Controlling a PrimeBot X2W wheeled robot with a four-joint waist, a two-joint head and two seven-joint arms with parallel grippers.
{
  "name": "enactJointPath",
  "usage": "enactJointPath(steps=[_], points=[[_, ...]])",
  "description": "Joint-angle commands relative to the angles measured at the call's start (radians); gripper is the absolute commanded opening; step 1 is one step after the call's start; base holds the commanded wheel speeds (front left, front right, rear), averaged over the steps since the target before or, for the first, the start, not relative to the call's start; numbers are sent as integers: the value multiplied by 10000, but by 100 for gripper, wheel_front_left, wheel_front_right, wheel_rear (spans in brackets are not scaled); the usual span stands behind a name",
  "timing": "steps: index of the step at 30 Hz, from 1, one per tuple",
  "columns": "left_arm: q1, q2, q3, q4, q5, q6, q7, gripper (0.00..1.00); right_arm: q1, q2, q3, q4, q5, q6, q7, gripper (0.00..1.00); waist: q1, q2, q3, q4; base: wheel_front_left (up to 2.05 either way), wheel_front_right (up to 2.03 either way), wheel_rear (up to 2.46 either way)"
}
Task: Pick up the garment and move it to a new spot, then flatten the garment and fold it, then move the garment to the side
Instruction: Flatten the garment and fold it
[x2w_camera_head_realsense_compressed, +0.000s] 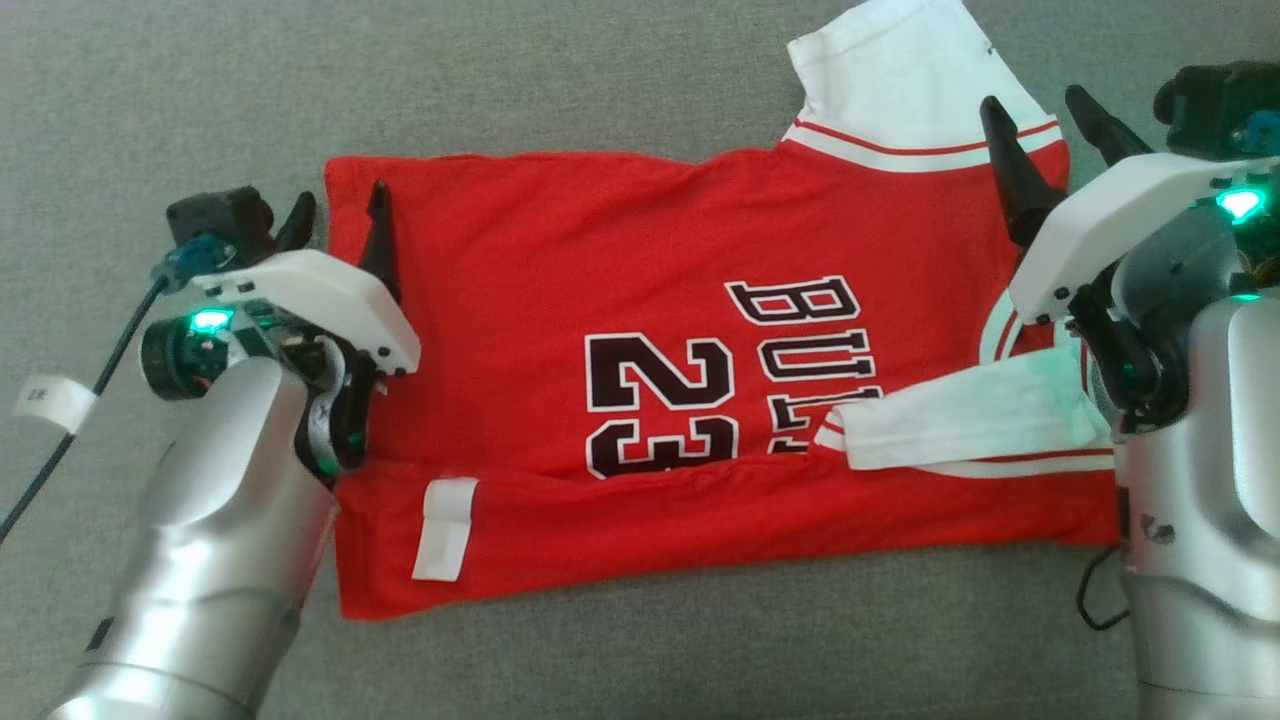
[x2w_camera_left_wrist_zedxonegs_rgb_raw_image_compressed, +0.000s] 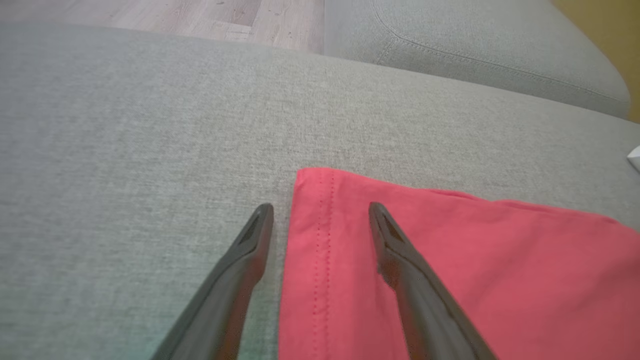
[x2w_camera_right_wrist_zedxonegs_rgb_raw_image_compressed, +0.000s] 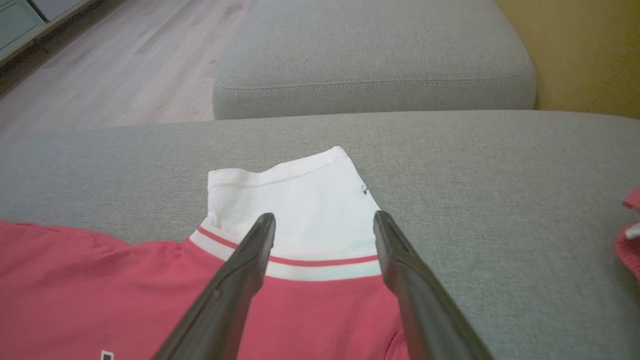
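We work over a wide grey sofa seat (x2w_camera_head_realsense_compressed: 620, 80), with a second grey cushion (x2w_camera_right_wrist_zedxonegs_rgb_raw_image_compressed: 375, 65) beyond it and a wooden floor (x2w_camera_right_wrist_zedxonegs_rgb_raw_image_compressed: 120, 65) and yellow wall (x2w_camera_right_wrist_zedxonegs_rgb_raw_image_compressed: 580, 45) behind. The red garment (x2w_camera_head_realsense_compressed: 560, 300) lies flat on the seat with its near edge folded over, numbers and letters facing up. Our left gripper (x2w_camera_head_realsense_compressed: 341, 195) stands wide open astride the hem edge — one finger over red cloth, one over bare seat. Our right gripper (x2w_camera_head_realsense_compressed: 1032, 100), also spread wide, hangs over the white sleeve (x2w_camera_head_realsense_compressed: 900, 70). A small white label (x2w_camera_head_realsense_compressed: 445, 530) lies on the fold.
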Motion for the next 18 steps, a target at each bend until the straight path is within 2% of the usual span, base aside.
enactJointPath(steps=[1, 4, 11, 15, 16, 18], points=[[-458, 212, 264, -43, -22, -79, -189, 100, -318, -81, 147, -305, 83, -7, -95, 100, -3, 0, 66, -56, 0, 0, 0], [-623, 95, 248, 376, -65, -213, -334, 100, -337, -74, 163, -208, 112, -7, -188, 100, -3, 0, 132, -127, 0, 0, 0], [-998, 92, 192, 1422, 161, 237, -435, 100, -305, -30, 181, -145, 152, -7, -238, 100, -3, 0, 231, -210, 0, 0, 0], [-1114, -177, 140, 1734, -181, -313, -87, 98, -306, -13, 132, -191, 155, -7, -230, 100, -3, 0, 337, -160, 0, 0, 0], [-1137, -226, 90, 1815, -227, -420, 56, 49, -311, -13, 112, -196, 151, -7, -210, 100, -3, 0, 369, -130, 0, 0, 0], [-1184, -299, 37, 1950, -290, -514, 228, 0, -360, -46, 103, -175, 135, -7, -117, 100, -3, 0, 428, -64, 0, 0, 0]])
